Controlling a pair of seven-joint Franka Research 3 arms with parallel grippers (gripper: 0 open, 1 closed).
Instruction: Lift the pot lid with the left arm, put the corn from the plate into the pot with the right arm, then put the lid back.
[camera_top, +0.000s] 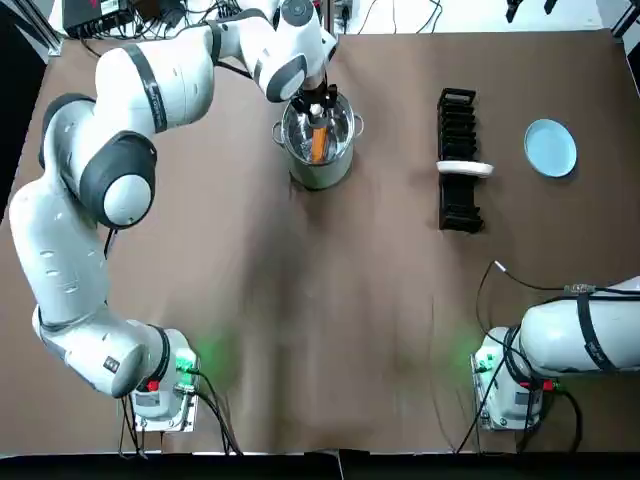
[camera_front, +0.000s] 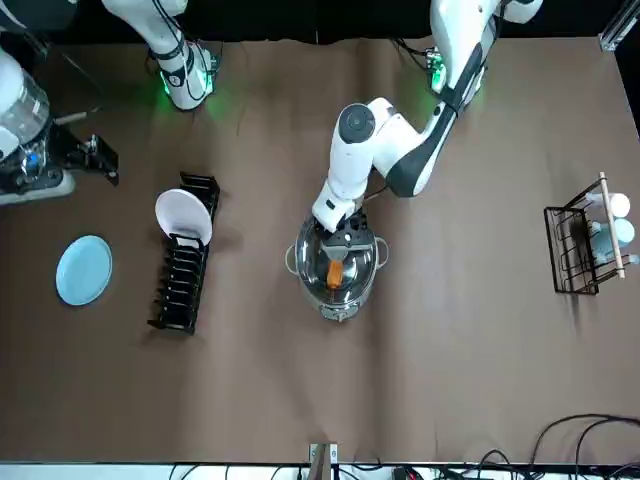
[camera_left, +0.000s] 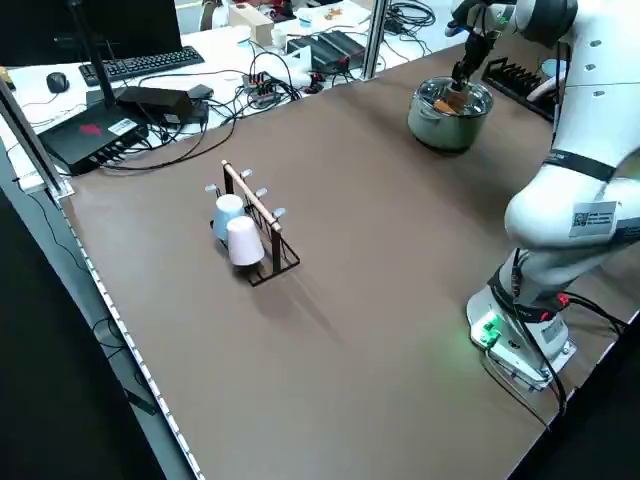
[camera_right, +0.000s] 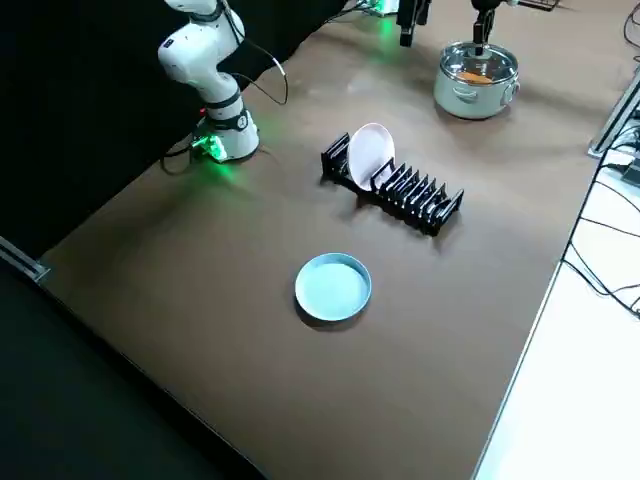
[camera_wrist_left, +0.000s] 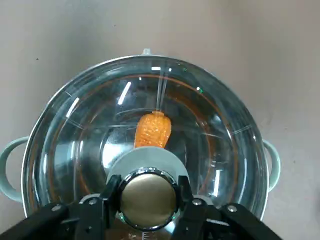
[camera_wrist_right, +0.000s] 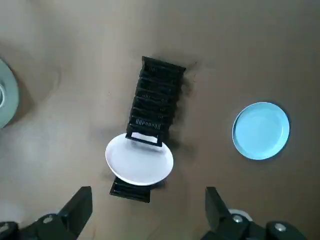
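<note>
A steel pot (camera_top: 318, 172) stands at the far middle of the table with its glass lid (camera_wrist_left: 75, 130) resting on it. An orange corn cob (camera_wrist_left: 152, 131) lies inside, seen through the glass. My left gripper (camera_top: 318, 103) is over the pot, and its fingers (camera_wrist_left: 111, 196) press both sides of the metal lid knob (camera_wrist_left: 148, 199). The blue plate (camera_top: 550, 147) at the far right is bare. My right gripper (camera_front: 100, 158) hangs open at the table's right side, high above the plate (camera_wrist_right: 261, 131).
A black dish rack (camera_top: 458, 160) holding one white plate (camera_top: 465, 169) stands between the pot and the blue plate. A wire cup rack (camera_left: 250, 225) with two cups sits on the left side of the table.
</note>
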